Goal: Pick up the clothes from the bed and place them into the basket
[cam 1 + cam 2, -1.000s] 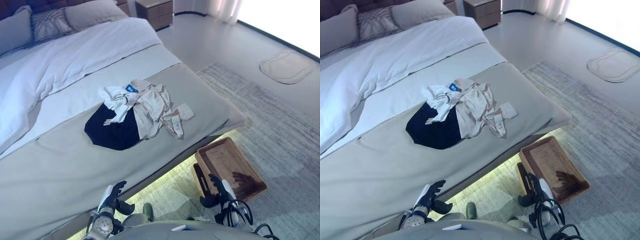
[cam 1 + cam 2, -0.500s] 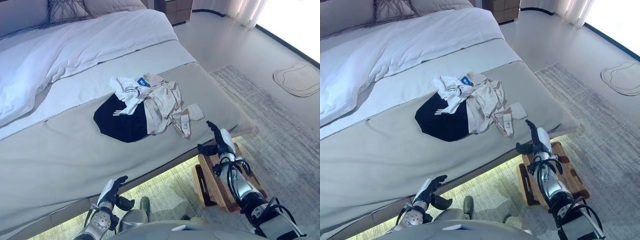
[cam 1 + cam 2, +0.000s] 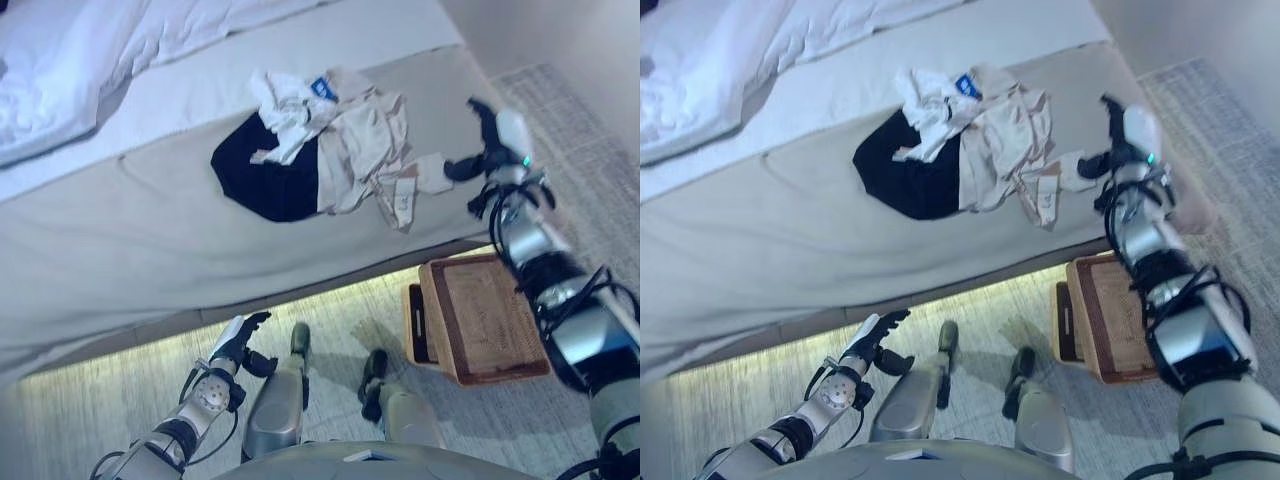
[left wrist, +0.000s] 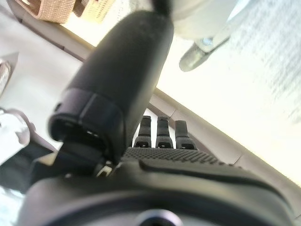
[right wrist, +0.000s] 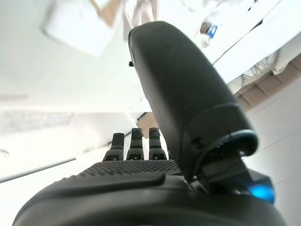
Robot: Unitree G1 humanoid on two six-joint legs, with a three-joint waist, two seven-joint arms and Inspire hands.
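Observation:
A heap of clothes lies on the bed's grey cover (image 3: 120, 230): a dark navy garment (image 3: 268, 180) under beige and white garments (image 3: 362, 150), with a small white piece (image 3: 432, 172) at its right edge. My right hand (image 3: 487, 140) is raised over the bed's right edge, just right of that white piece, fingers straight and open, holding nothing. The brown wicker basket (image 3: 482, 318) stands on the floor below the bed's corner. My left hand (image 3: 236, 345) hangs low over the floor by the bed's side, open and empty.
White bedding (image 3: 70, 50) covers the bed's far left part. A grey patterned rug (image 3: 560, 130) lies on the floor to the right. A lit strip runs under the bed frame (image 3: 300, 300).
My right arm has risen from beside the basket to the bed's right edge, close to the clothes. The camera has tilted down and forward. My left hand stays low.

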